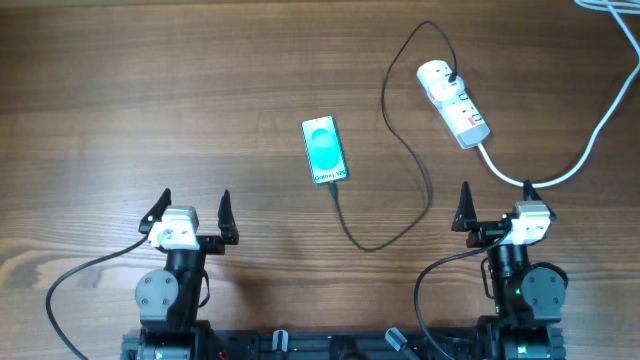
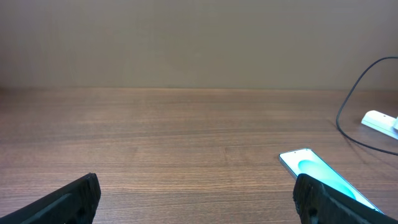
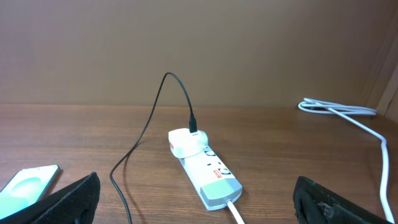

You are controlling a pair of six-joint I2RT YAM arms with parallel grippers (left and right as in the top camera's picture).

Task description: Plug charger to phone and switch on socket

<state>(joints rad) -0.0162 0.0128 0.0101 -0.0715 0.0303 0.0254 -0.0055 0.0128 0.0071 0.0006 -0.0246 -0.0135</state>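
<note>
The phone (image 1: 323,150) lies flat mid-table with its teal screen up; it also shows in the left wrist view (image 2: 316,175) and the right wrist view (image 3: 26,185). The charger, a thin black cable (image 1: 405,150), runs from a white adapter (image 3: 186,142) in the socket (image 1: 453,102) and loops round to the phone's near short edge; I cannot tell if its end is plugged in. The white socket also shows in the right wrist view (image 3: 208,168). My left gripper (image 1: 190,212) (image 2: 196,205) is open and empty, left of the phone. My right gripper (image 1: 497,207) (image 3: 199,205) is open and empty, in front of the socket.
A thick white cord (image 1: 590,140) runs from the socket's near end past my right gripper and off the table's far right corner; it shows coiled at the right in the right wrist view (image 3: 348,115). The table is brown wood.
</note>
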